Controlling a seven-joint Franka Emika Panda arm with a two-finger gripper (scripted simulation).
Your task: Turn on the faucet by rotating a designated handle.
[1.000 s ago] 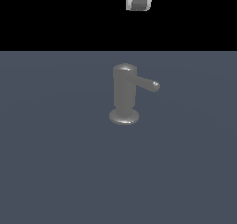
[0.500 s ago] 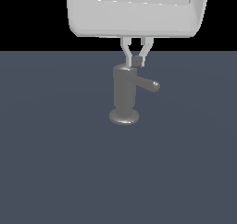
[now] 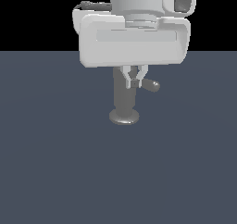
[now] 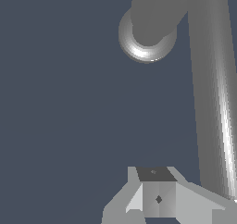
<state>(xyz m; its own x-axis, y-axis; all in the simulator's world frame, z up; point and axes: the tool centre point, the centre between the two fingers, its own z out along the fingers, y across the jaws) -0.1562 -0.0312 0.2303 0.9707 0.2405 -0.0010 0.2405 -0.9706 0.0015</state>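
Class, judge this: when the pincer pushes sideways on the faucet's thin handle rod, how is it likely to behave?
The handle looks like a stiff metal rod, so it should swing, not bend. Its smooth rounded surface may let the pincer slip. The faucet has a flared base, so tipping seems unlikely.

No text, label, brand, number or sign can be read in either view. The faucet point(image 3: 124, 100) is plain dull grey metal with no marking, and its handle point(image 3: 151, 84) carries none either. The pale casing above the claw point(image 3: 134, 81) is blank; it bears only a long recessed slot without lettering. In the wrist view the claw point(image 4: 157, 197) shows one small dark diamond-shaped mark on its face, which is no legible character. The dark blue-grey desk point(image 3: 55, 163) is uniform and unprinted.
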